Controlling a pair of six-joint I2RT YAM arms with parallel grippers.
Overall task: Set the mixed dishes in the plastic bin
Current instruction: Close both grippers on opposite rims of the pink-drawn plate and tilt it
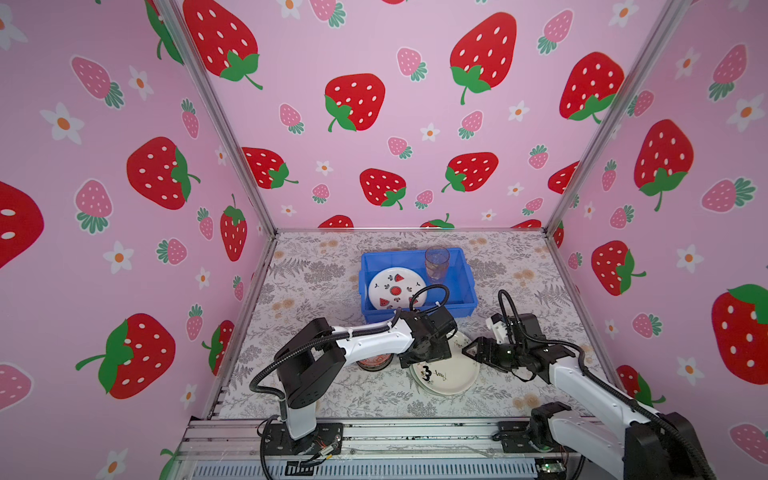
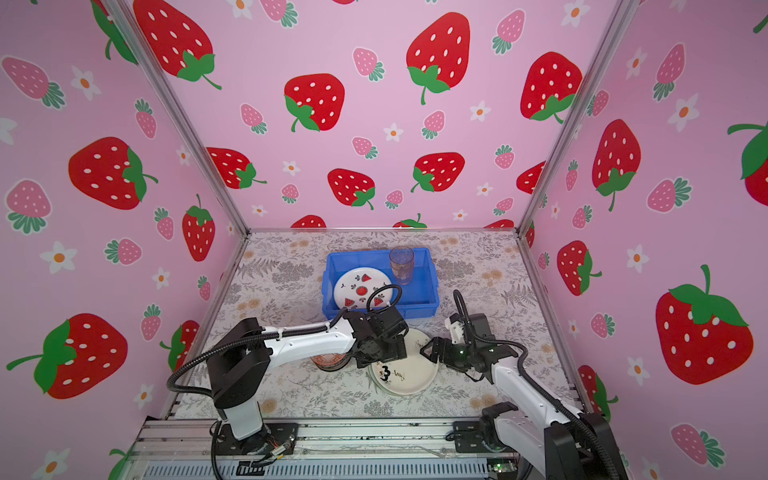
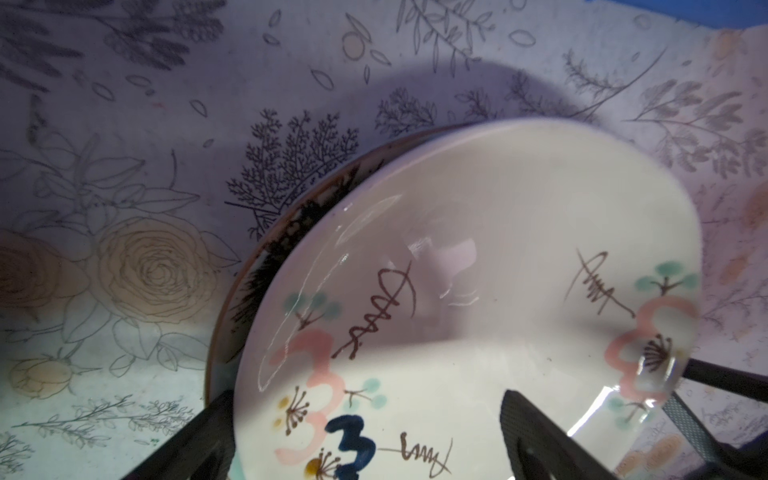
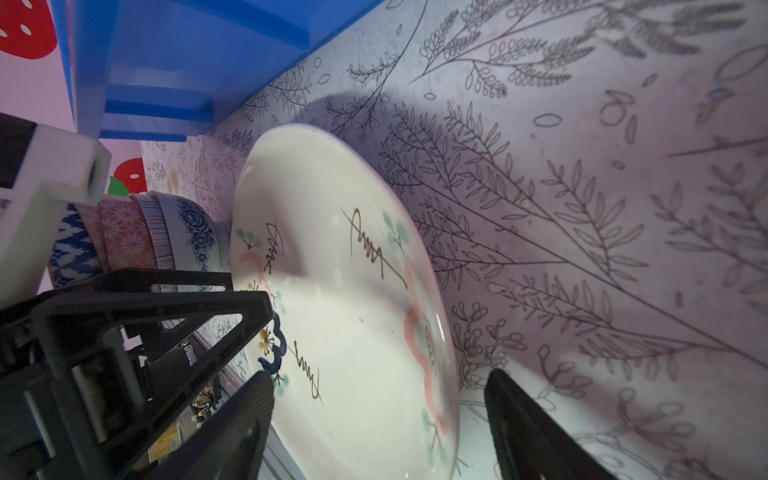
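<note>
The cream plate [image 1: 453,370] is resting on a second plate [image 3: 249,282] near the worktop's front edge, just short of the blue bin [image 1: 468,276]. The left claw [image 3: 365,432] is straddling its left rim and the right claw [image 4: 378,380] its right rim, both spread and equally near.

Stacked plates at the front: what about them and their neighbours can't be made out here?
1. Lower plate with dark-patterned rim: only a sliver shows in the left wrist view; the cream painted ceramic plate covers the rest.
2. Stack of small patterned bowls: full count unclear; the white left arm hides most of it in both top views.
</note>
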